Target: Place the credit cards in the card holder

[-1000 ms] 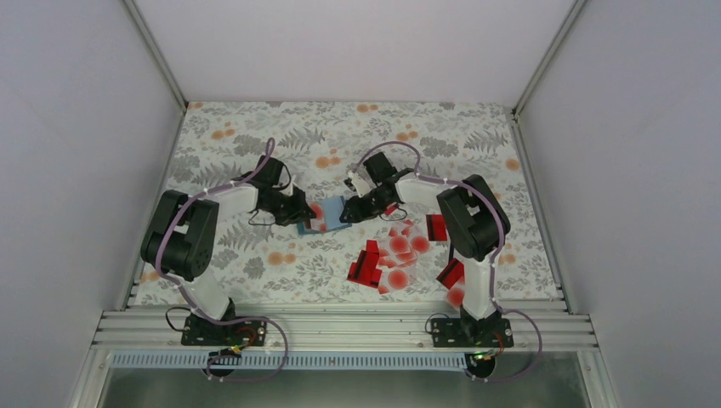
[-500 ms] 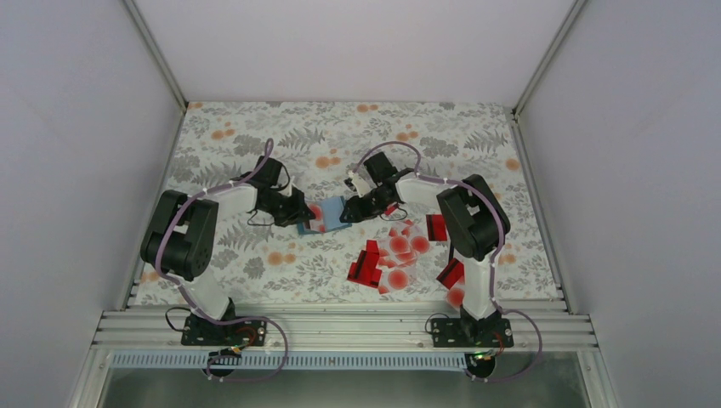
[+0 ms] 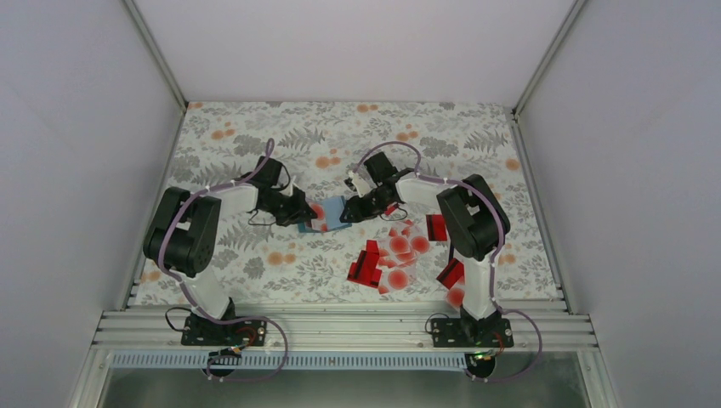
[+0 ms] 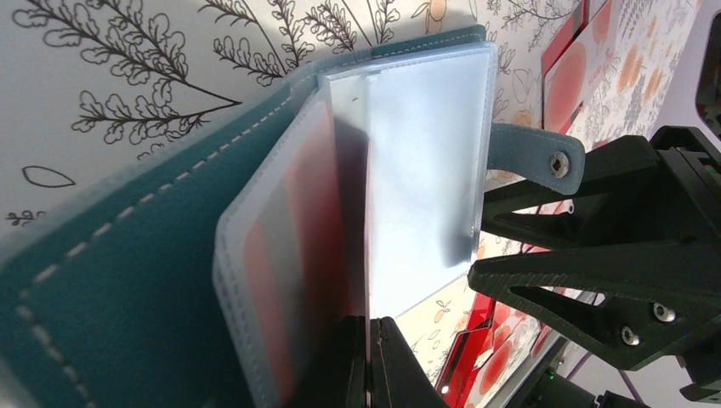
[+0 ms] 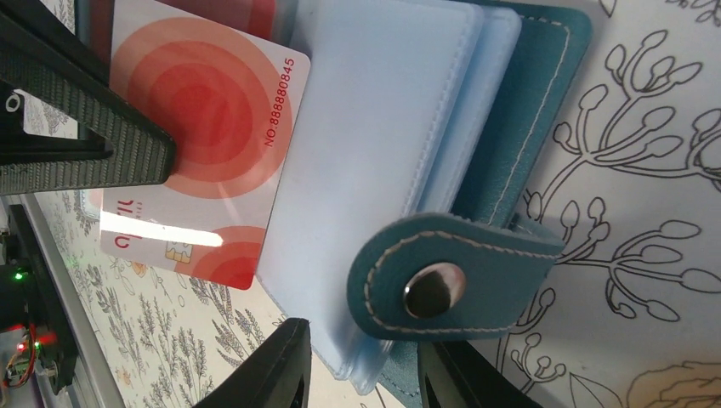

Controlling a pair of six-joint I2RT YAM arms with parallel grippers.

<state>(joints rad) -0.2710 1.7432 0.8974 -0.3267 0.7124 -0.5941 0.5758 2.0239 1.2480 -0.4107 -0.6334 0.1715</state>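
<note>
The teal card holder [image 3: 333,211] lies open mid-table, its light blue sleeves [image 5: 374,153] fanned up and its snap tab [image 5: 442,285] hanging out. My left gripper [image 3: 303,212] is shut on a pale credit card with a red dot [image 5: 200,127], seen edge-on between its fingertips in the left wrist view [image 4: 367,357]. The card lies part way in among the sleeves. My right gripper [image 3: 347,214] is open, its jaws [image 5: 361,344] astride the sleeves' free edge under the tab. Several loose credit cards [image 3: 391,255] lie to the front right.
More red cards lie by the right arm [image 3: 436,228] and near its base [image 3: 451,274]. The flowered tablecloth [image 3: 255,144] covers the table between white walls. The two grippers face each other closely across the holder.
The left arm has shifted very slightly. The card, the holder and the right gripper stay where they were.
</note>
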